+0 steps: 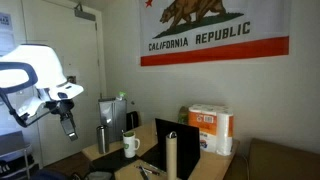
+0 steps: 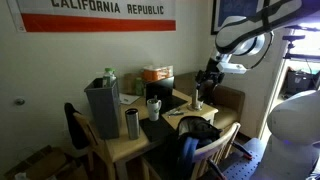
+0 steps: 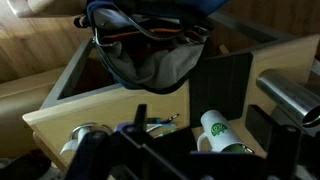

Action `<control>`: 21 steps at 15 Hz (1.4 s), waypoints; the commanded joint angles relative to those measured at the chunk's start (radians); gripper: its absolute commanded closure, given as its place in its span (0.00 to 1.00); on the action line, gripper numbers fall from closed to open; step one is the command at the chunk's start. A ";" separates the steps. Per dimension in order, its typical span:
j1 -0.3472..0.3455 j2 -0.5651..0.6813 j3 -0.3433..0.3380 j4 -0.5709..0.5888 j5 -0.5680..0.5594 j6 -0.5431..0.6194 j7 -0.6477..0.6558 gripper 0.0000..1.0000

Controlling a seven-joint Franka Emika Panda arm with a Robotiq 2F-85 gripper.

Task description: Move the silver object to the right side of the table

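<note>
Nothing is gripped yet; the gripper (image 1: 68, 127) hangs with jaws spread and empty; the silver tumbler (image 1: 102, 138) stands on the wooden table (image 2: 128, 147), below and apart from it; judging by this, approach is in hand; next calls for descending to straddle the tumbler.

The robot's white arm (image 1: 35, 70) is pictured bent at the elbow in both exterior views, with the wrist turned downward and the black gripper (image 1: 69, 128) hung pointing down, held in the air. In the wrist view, its dark fingers (image 3: 90, 158) are shown spread wide apart, and nothing is clasped between them.
</note>
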 commanded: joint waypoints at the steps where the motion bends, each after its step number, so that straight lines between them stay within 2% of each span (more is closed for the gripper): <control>1: -0.010 0.002 0.010 0.001 0.010 -0.003 -0.008 0.00; 9: -0.010 0.007 0.010 0.001 0.010 -0.003 -0.008 0.00; 11: 0.015 0.086 0.005 0.029 0.023 0.039 -0.027 0.00; 14: 0.098 0.270 0.000 0.100 0.086 0.152 -0.067 0.00; 18: 0.257 0.494 -0.003 0.231 0.239 0.272 -0.192 0.00; 21: 0.327 0.665 0.031 0.380 0.353 0.329 -0.283 0.00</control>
